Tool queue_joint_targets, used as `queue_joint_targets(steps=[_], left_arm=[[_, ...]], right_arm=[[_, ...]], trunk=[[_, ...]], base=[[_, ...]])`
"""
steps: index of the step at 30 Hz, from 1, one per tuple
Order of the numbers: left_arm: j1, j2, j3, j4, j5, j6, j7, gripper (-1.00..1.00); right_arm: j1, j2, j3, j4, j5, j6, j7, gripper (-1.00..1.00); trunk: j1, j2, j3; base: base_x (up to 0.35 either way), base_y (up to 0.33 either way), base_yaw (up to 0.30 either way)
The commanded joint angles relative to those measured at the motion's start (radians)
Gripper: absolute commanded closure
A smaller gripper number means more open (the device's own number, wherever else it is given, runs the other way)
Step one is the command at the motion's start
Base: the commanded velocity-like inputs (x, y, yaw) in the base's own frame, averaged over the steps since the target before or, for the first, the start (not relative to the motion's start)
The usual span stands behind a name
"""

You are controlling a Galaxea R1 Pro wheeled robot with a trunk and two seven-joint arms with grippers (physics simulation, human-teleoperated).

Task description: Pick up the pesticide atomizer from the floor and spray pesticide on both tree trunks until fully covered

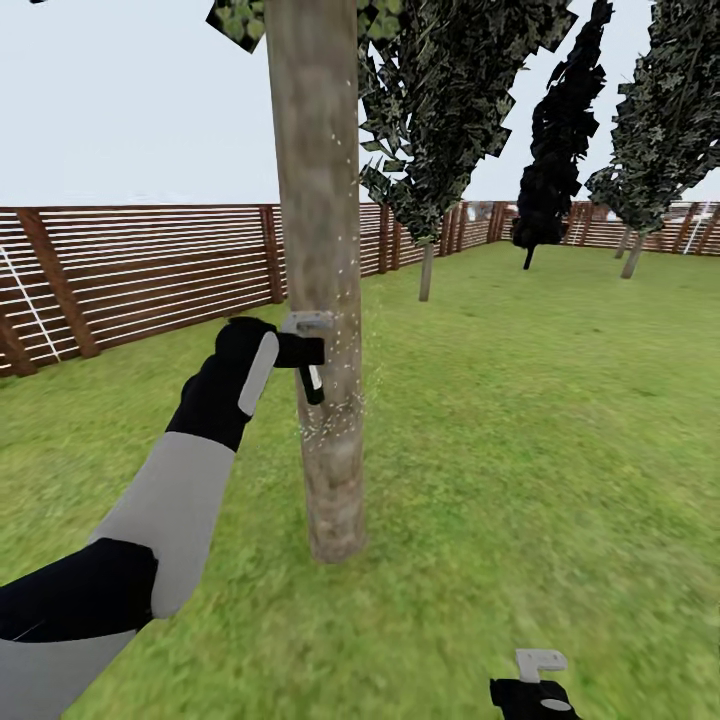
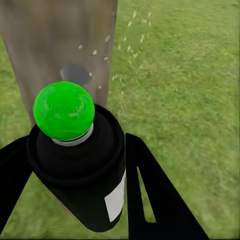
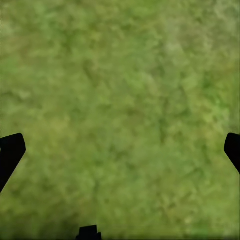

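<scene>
Left gripper [image 2: 75, 165] clamps the pesticide atomizer [image 2: 82, 175] round its dark body, green-capped nozzle just beside the tree trunk [image 1: 320, 300] | white spray flecks dot the bark | bottle looks light, rigid, smooth plastic: likely slippery, best held mid-body below the head | right gripper [image 3: 120, 150] spread wide over lawn [image 3: 120, 90], holding nothing

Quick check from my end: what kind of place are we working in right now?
Most likely a fenced garden: grass lawn underfoot, a brown slatted wooden fence around it, and dark conifers behind the pale tree trunk.
</scene>
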Motion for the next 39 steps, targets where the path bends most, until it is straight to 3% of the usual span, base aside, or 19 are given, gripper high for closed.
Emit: queue_joint_targets(steps=[1, 5, 6, 7, 10, 12, 22, 25, 31, 36, 39], left_arm=[[-0.032, 0.003, 0.000, 0.007, 0.003, 0.004, 0.003, 1.00], [-0.139, 0.017, 0.019, 0.038, 0.001, 0.005, 0.004, 1.00], [-0.220, 0.017, 0.023, 0.094, 0.002, 0.006, 0.004, 1.00], [-0.260, 0.017, 0.024, 0.118, 0.002, 0.006, 0.004, 1.00], [-0.327, 0.017, 0.024, 0.143, 0.002, 0.006, 0.004, 1.00], [-0.402, 0.017, 0.024, 0.198, 0.002, 0.007, 0.004, 1.00], [-0.582, 0.017, 0.024, 0.296, 0.003, 0.008, 0.004, 1.00], [-0.595, 0.014, 0.026, 0.308, 0.006, 0.009, 0.003, 1.00], [-0.600, 0.012, 0.029, 0.417, 0.007, 0.007, 0.004, 1.00], [-0.600, 0.018, 0.040, 0.441, 0.007, 0.006, 0.004, 1.00], [-0.600, 0.022, 0.042, 0.513, 0.006, 0.003, 0.005, 1.00]], right_arm=[[-0.001, 0.001, 0.009, 0.000, -0.009, -0.002, -0.003, -1.00], [-0.001, 0.001, 0.009, 0.000, -0.009, -0.002, -0.003, -1.00], [-0.001, 0.001, 0.009, -0.001, -0.009, -0.002, -0.003, -1.00], [-0.001, 0.001, 0.009, -0.001, -0.009, -0.002, -0.003, -1.00], [-0.001, 0.001, 0.009, -0.001, -0.009, -0.002, -0.003, -1.00], [-0.001, 0.001, 0.009, -0.001, -0.009, -0.002, -0.003, -1.00], [-0.001, 0.001, 0.009, -0.001, -0.009, -0.002, -0.003, -1.00], [-0.001, 0.001, 0.009, -0.001, -0.009, -0.002, -0.003, -1.00], [-0.001, 0.001, 0.009, -0.001, -0.009, -0.002, -0.003, -1.00], [-0.001, 0.001, 0.009, -0.002, -0.009, -0.002, -0.003, -1.00], [-0.001, 0.001, 0.009, -0.001, -0.009, -0.002, -0.003, -1.00]], trunk=[[0.000, -0.001, -0.002], [0.000, -0.001, -0.002], [0.000, -0.001, -0.002], [0.000, -0.001, -0.002], [0.000, -0.001, -0.002], [0.000, -0.001, -0.002], [0.000, -0.001, -0.002], [0.000, -0.001, -0.002], [0.000, -0.001, -0.002], [0.000, -0.001, -0.002], [0.000, -0.001, -0.002]], base=[[-0.006, 0.000, 0.000], [-0.002, 0.000, 0.000], [0.000, 0.000, 0.000], [0.000, 0.000, 0.000], [0.000, 0.000, 0.000], [0.000, 0.000, 0.000], [0.000, 0.000, 0.000], [0.000, 0.000, 0.000], [0.000, 0.000, 0.000], [0.000, 0.000, 0.000], [0.000, 0.000, 0.000]])
